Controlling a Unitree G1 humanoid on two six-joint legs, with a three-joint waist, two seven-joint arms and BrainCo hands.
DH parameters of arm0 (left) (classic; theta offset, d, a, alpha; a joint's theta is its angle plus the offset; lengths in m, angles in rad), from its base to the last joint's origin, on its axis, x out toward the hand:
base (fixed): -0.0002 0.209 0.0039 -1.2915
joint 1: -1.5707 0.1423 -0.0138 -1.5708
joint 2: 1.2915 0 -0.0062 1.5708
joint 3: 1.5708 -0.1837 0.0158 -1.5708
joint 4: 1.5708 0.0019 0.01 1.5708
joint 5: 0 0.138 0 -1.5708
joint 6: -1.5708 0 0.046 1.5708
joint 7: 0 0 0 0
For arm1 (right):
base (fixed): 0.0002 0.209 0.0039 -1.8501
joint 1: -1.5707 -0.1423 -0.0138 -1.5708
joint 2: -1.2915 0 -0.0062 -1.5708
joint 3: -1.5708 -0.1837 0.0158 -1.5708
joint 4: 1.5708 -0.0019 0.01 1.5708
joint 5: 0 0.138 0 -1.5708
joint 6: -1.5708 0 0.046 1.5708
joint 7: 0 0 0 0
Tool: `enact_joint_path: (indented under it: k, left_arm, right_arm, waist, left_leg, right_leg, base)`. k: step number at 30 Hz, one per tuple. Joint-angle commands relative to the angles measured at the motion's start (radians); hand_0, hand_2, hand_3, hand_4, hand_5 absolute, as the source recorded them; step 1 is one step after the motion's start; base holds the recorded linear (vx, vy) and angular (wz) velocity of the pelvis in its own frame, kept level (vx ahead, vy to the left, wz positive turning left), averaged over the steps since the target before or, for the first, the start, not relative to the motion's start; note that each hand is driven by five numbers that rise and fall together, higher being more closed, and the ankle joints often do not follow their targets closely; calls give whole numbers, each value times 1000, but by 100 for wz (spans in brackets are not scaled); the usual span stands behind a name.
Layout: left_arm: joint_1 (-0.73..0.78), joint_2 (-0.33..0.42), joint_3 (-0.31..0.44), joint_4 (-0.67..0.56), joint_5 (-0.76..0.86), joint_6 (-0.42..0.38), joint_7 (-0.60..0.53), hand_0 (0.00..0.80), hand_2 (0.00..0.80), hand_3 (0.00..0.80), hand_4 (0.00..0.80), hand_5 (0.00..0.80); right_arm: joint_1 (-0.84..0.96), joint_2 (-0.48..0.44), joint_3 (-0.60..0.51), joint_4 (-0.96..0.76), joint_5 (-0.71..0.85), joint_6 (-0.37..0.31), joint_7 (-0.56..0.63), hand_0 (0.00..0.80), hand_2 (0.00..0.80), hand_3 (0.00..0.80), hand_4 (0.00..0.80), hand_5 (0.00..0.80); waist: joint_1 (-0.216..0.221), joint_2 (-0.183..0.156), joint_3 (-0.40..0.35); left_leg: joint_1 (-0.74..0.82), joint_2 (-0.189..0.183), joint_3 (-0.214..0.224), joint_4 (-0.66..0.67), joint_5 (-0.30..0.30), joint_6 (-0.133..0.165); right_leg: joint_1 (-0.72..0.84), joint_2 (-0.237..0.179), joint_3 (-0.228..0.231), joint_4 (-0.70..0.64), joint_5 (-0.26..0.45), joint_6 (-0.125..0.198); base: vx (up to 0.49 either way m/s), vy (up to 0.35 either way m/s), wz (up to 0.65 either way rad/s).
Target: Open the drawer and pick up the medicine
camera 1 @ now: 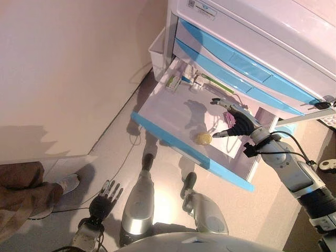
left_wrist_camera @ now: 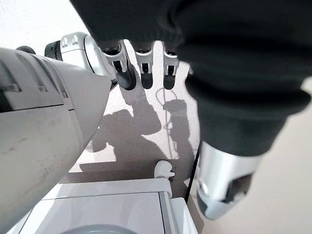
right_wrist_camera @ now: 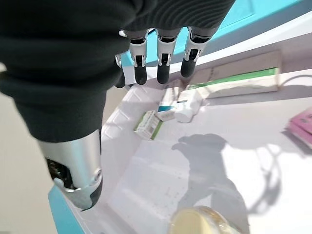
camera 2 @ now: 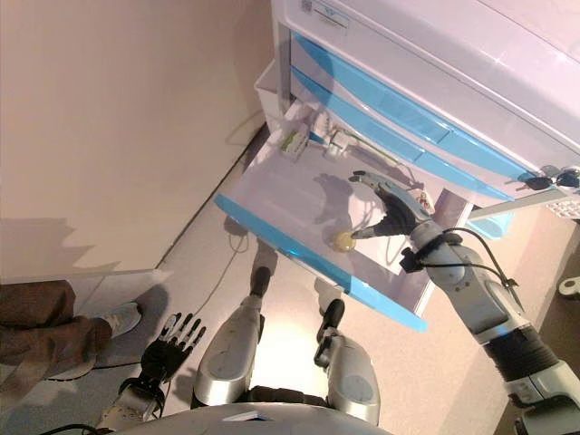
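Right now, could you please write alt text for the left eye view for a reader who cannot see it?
The right robot hand hovers open over the pulled-out drawer, beside a round yellowish jar. Boxes lie at the drawer's back; the left robot hand hangs open near the floor.

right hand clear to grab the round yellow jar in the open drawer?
Probably yes. The right hand hovers open over the open drawer, with the yellow jar just below its fingers and nothing between them.
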Motion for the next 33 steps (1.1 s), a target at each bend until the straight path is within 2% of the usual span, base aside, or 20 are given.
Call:
enact_joint_path:
  k: [1,6,14,33]
  left_arm:
    - [87,4,9,-12,27,-2,5,0,0,0,0,0]
    - [79,-3,0,-17,20,-5,9,0,0,0,0,0]
    - [60,-3,-23,-5,9,-9,-2,0,0,0,0,0]
    - [23,-5,-56,6,-7,-6,7,0,0,0,0,0]
  right_arm:
    - [17,-48,14,-75,7,-51,-3,0,0,0,0,0]
    - [37,-33,31,-35,-25,-58,-12,0,0,0,0,0]
    - [2,-13,116,57,-83,-68,-60,0,0,0,0,0]
    - [-102,24,239,150,-109,-5,-95,0,0,0,0,0]
  waist:
    - [-12,-8,-98]
    - [-19,-4,-95]
    - [-15,11,-78]
    - [4,30,-53]
  left_leg:
    - [-23,3,22,26,-86,18]
    - [-28,3,25,27,-85,18]
    - [-44,-4,21,36,-83,17]
    - [-79,-20,14,63,-79,19]
  right_leg:
    - [-43,0,18,38,32,51]
    - [-48,-1,22,38,30,50]
    - [-57,-6,15,41,28,44]
    - [-85,-20,0,63,27,35]
  base:
    - [-18,4,-3]
    - [-22,6,-9]
    - [-23,8,-2]
    - [-2,3,0]
